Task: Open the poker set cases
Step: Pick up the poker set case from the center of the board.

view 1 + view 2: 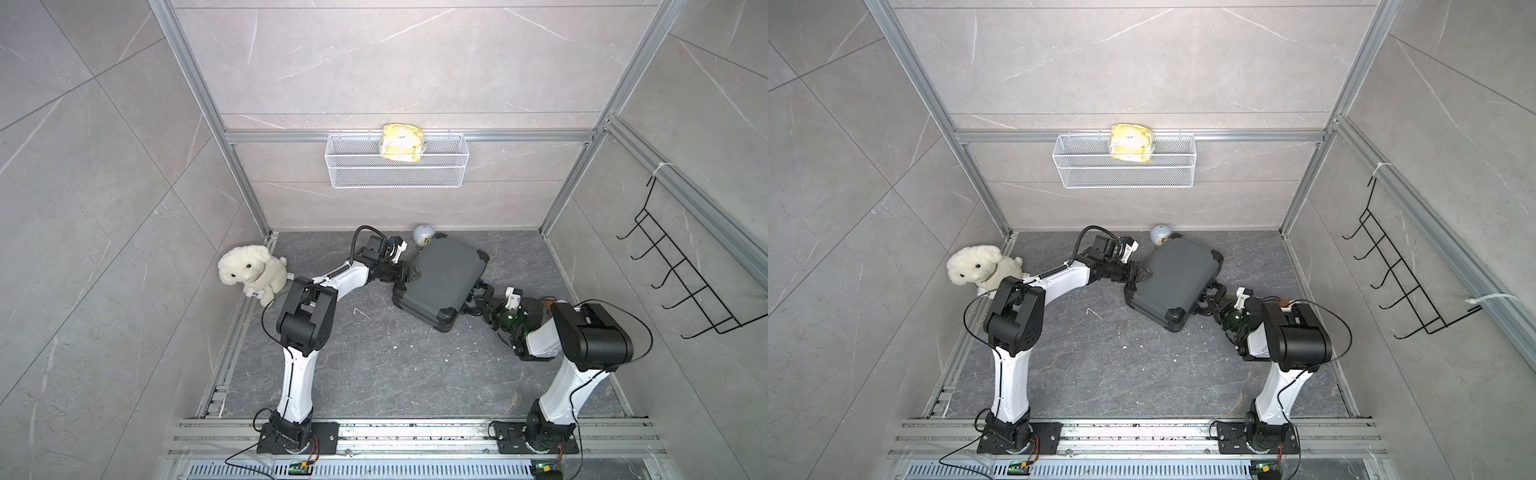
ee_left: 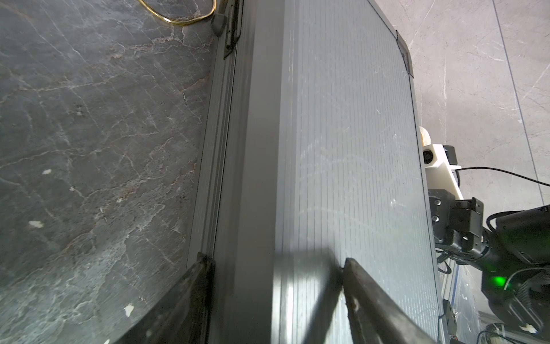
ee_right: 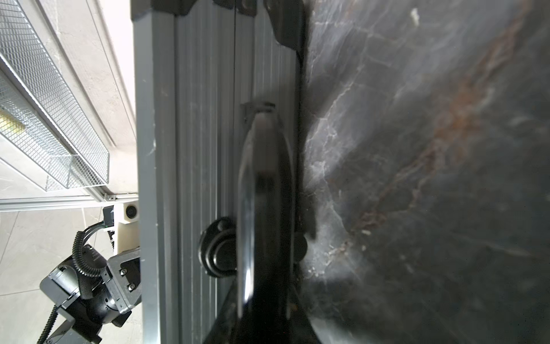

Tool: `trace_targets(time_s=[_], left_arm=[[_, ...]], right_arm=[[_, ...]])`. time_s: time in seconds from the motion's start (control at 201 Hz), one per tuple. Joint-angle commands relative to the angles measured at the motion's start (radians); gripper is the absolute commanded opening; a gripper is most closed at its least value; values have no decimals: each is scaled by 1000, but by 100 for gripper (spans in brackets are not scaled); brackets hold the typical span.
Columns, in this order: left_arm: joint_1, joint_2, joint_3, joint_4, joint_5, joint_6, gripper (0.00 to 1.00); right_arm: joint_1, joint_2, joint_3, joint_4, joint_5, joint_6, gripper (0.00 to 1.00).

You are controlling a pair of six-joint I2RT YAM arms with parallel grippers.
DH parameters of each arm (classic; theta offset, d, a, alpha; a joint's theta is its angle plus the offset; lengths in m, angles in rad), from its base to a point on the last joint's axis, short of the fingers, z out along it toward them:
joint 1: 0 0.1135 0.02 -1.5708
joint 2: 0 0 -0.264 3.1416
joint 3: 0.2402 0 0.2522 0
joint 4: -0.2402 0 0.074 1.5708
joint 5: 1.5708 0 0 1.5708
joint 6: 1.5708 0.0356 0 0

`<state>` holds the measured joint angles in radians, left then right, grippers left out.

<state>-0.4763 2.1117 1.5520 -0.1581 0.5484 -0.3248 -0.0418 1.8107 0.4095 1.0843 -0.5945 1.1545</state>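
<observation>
Both bite: left jaws clamp the case (image 1: 440,276) at its hinge edge, right jaws the handle (image 3: 262,178); rigid, probably heavy, so you lift there.

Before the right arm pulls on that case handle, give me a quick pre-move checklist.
1. Poker set case lying flat, lid shut: ok.
2. Right gripper at the handle: ok; firm grip: cannot tell.
3. Latch beside the handle released: cannot tell.
4. Left gripper grips the hinge-side edge, one finger on the lid: likely not ok, may block the lid's swing.
5. Ball at the case's far corner, touching or apart: cannot tell.
6. Plush dog apart from the case: ok.
</observation>
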Motion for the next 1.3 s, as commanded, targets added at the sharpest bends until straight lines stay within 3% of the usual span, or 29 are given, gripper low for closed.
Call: trace_targets(time_s=[0.0,0.149,0.299,0.662,0.966,1.299], left_arm=[[-29,-6,-27,-60,65,-1,72],[-31,-37,-89,-7,85,-29,72],[-32,-72,-138,30,98,-49,72],[-40,-126,-215,71,119,-71,72],[-34,-183,-261,40,95,-41,73],[-34,-246,-280,44,159,-60,74]], right_arm=[[3,-160,41,-135,4,-89,0],[21,-359,156,-411,16,-181,0],[39,-417,280,-522,0,-193,0],[139,-433,547,-662,29,-195,0],[255,-356,729,-765,50,-238,0],[367,-292,886,-847,94,-269,0]])
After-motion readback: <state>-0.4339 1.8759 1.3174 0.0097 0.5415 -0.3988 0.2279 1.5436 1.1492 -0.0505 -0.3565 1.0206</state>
